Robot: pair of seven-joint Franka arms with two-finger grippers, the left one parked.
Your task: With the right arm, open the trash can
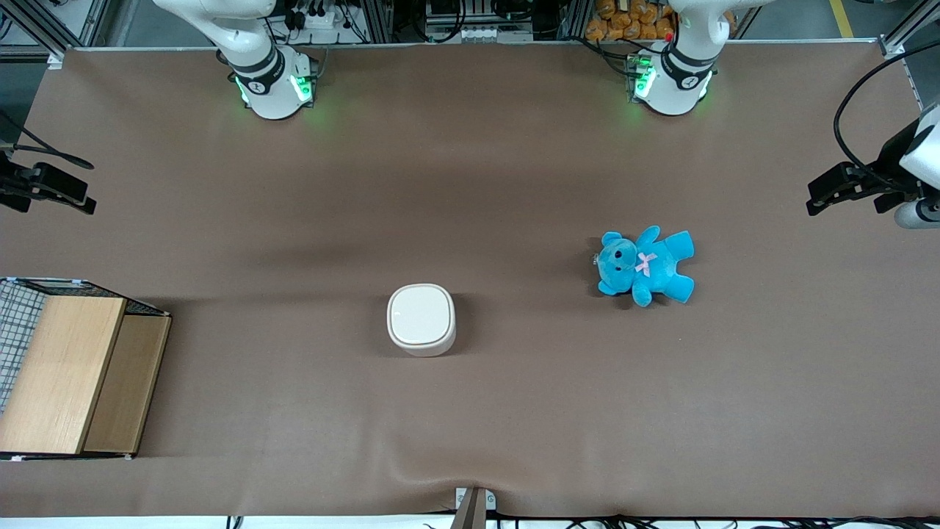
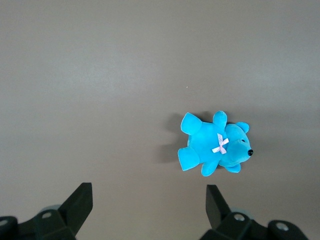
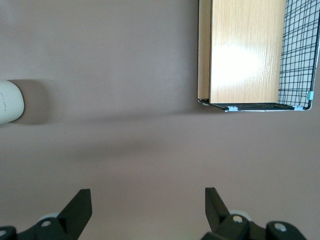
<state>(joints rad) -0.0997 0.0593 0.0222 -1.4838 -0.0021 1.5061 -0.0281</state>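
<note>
The trash can [image 1: 421,319] is a small cream-white bin standing in the middle of the table with its lid down flat. One rounded edge of it shows in the right wrist view [image 3: 10,101]. My right arm's gripper [image 1: 73,192] hangs above the table toward the working arm's end, well away from the can and farther from the front camera than the wooden box. In the right wrist view the gripper [image 3: 147,202] is open and empty, with bare brown table between its black fingers [image 3: 80,206].
A wooden box with wire mesh [image 1: 66,367] sits at the working arm's end of the table and shows in the right wrist view [image 3: 245,50]. A blue teddy [image 1: 646,266] lies toward the parked arm's end, also in the left wrist view [image 2: 215,145].
</note>
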